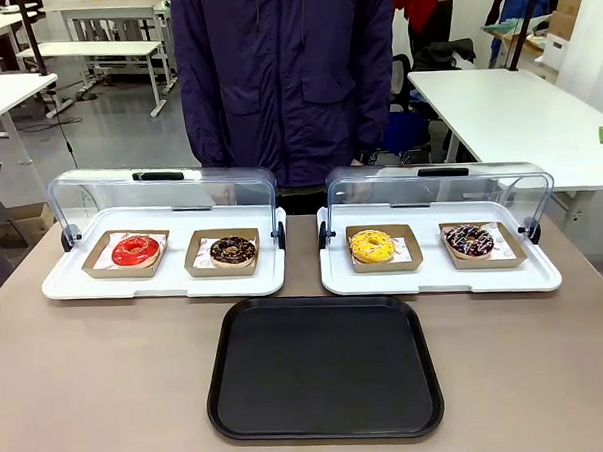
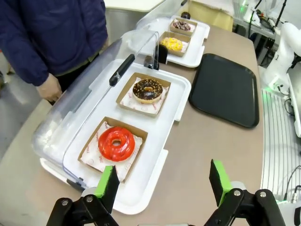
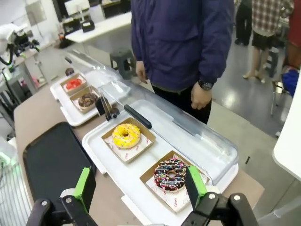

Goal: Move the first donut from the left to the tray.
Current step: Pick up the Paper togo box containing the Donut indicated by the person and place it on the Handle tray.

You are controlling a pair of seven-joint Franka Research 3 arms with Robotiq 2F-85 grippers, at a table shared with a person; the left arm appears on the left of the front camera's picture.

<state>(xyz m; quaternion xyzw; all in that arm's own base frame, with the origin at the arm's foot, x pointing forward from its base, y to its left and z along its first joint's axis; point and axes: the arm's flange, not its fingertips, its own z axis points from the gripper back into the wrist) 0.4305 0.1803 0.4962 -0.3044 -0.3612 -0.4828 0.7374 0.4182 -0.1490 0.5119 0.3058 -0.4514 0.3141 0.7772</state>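
The red-glazed donut (image 1: pixel 135 250) rests in its brown cardboard holder at the left end of the left white tray (image 1: pixel 164 284), whose clear lid is flipped back. In the left wrist view the same red donut (image 2: pixel 116 143) lies just ahead of my open left gripper (image 2: pixel 162 181), which hovers off to the left of the tray. The black tray (image 1: pixel 324 366) lies bare at the table's front middle, also seen as the black tray (image 2: pixel 229 88) and the black tray (image 3: pixel 49 160). My right gripper (image 3: pixel 141 186) is open off to the right of the right white tray, holding nothing.
A chocolate donut (image 1: pixel 233 251) sits beside the red one. The right white tray (image 1: pixel 439 275) holds a yellow donut (image 1: pixel 372 245) and a sprinkled dark donut (image 1: pixel 469 241). A person in a dark blue jacket (image 1: pixel 285 77) stands at the far side, hands hanging down.
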